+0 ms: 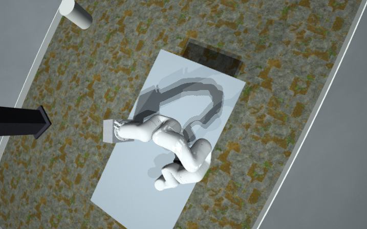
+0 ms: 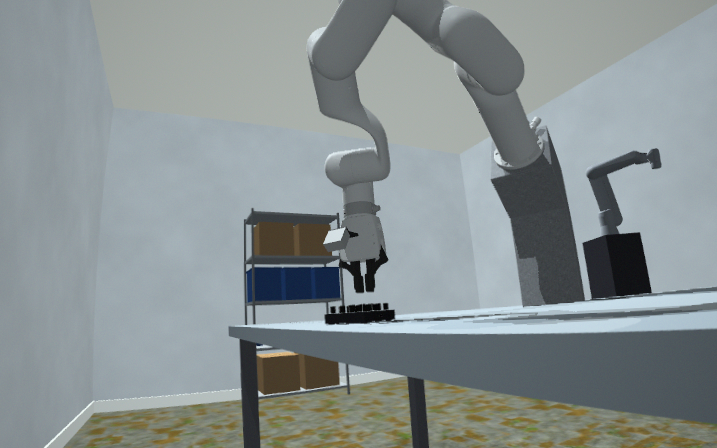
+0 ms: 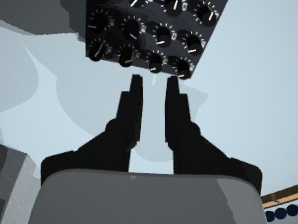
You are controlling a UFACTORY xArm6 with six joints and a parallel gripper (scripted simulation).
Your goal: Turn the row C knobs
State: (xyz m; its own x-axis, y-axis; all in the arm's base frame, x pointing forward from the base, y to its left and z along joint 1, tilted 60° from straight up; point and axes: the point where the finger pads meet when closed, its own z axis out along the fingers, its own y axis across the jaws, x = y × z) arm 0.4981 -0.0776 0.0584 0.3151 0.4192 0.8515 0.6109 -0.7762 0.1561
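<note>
The black knob box (image 2: 359, 317) (image 3: 155, 14) lies flat on the table, partly cut off at the top of the wrist view. The printed names there lie right of the knobs, so the nearest line appears to hold C1 (image 3: 155, 64) and D1 (image 3: 183, 69). C2 (image 3: 163, 35) and D2 (image 3: 193, 44) are beyond them. The lines on these four appear to run toward the lower left; exact marks are too small to tell. Knobs 4 are out of the wrist view. My gripper (image 2: 364, 290) (image 3: 154, 89) points down above the box, narrowly open and empty, touching no knob.
The box stands on the pale table (image 1: 127, 182) (image 2: 461, 325) near its end in the exterior view. The arm hides the box in the top view. A shelf (image 2: 294, 259) with cartons and blue bins and a second small arm (image 2: 605, 194) stand in the background.
</note>
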